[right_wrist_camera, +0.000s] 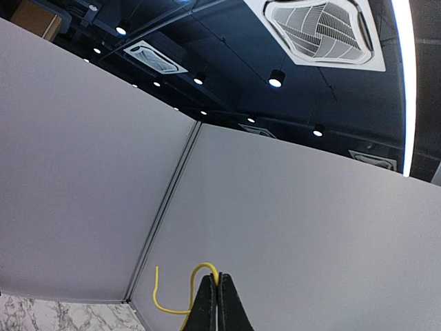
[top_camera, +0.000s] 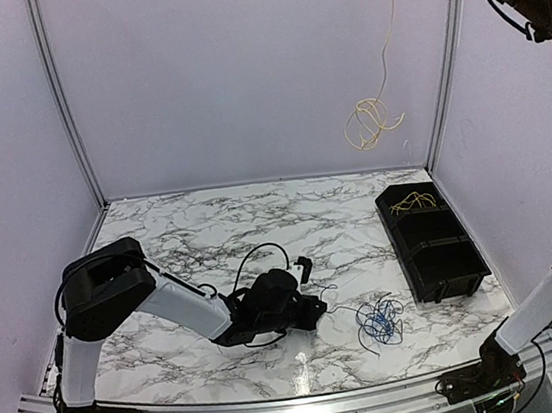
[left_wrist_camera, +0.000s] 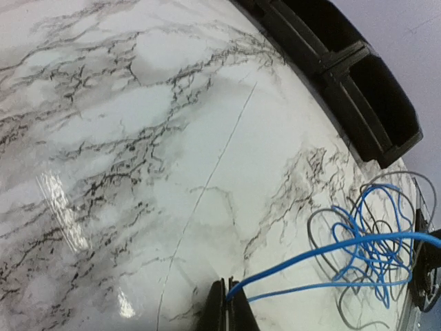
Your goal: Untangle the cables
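Left gripper (left_wrist_camera: 227,310): your jaws pinch a strand of the blue cable (left_wrist_camera: 372,248), left of the black bin (top_camera: 450,289).
Tangle (top_camera: 379,321): blue and dark loops just left of the bin's near end; strands hard to separate.
Right gripper (right_wrist_camera: 219,307): clamped on the yellow cable (right_wrist_camera: 172,303), high above the bin; fingers cut off in the top view.
Coil: dangles above the bin's far end.

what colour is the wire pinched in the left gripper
Blue wire; clearest in the left wrist view.

left arm (top_camera: 183,309) stretched low over the tabletop (top_camera: 208,225), left gripper (left_wrist_camera: 226,307) pinched closed; right arm (top_camera: 536,311) raised high, right gripper (right_wrist_camera: 219,293) closed.
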{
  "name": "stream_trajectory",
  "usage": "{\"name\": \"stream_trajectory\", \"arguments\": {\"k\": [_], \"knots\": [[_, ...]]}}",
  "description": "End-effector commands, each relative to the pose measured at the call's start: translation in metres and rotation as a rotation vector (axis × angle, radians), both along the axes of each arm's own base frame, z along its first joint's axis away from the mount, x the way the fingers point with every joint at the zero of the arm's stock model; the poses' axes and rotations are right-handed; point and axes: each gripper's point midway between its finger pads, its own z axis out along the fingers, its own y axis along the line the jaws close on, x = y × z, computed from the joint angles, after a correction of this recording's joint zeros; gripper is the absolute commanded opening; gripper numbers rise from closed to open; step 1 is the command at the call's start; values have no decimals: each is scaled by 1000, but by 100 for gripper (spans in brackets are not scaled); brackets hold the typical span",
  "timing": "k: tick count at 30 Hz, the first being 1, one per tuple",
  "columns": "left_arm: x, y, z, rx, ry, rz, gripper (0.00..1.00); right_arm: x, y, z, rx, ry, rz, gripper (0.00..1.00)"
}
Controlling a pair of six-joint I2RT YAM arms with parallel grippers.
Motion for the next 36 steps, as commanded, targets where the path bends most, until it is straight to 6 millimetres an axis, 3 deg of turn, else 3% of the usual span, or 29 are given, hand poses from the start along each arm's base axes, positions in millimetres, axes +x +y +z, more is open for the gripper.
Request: {"name": "stream_trajectory", "arguments": {"k": [1, 2, 6, 9, 15, 20, 23, 27, 31, 36], "knots": [[-11, 4, 24, -39, -5, -9, 0, 3, -11, 5, 8, -36, -79, 0], [-15, 4, 29, -40, -20, -16, 3, 4, -11, 0, -1, -27, -84, 0], [-18, 19, 59, -30, -98, 30, 36, 11, -8, -22, -37, 12, -87, 0], [-16, 36, 89, -45, -156, 90, 49, 15, -3, -43, -70, 43, -77, 0], [-13, 53, 160, -104, -255, 138, 62, 23, 8, -86, -122, 135, -33, 0], [-8, 41, 227, -194, -338, 129, 67, 27, 15, -110, -137, 200, 5, 0], [-4, 29, 254, -238, -369, 122, 70, 29, 18, -118, -146, 221, 20, 0], [12, 27, 272, -266, -381, 214, 72, 29, 21, -124, -156, 240, 40, 0], [33, 35, 271, -273, -361, 343, 71, 27, 24, -128, -155, 265, 69, 0], [46, 25, 267, -287, -339, 349, 68, 22, 25, -129, -148, 285, 96, 0]]}}
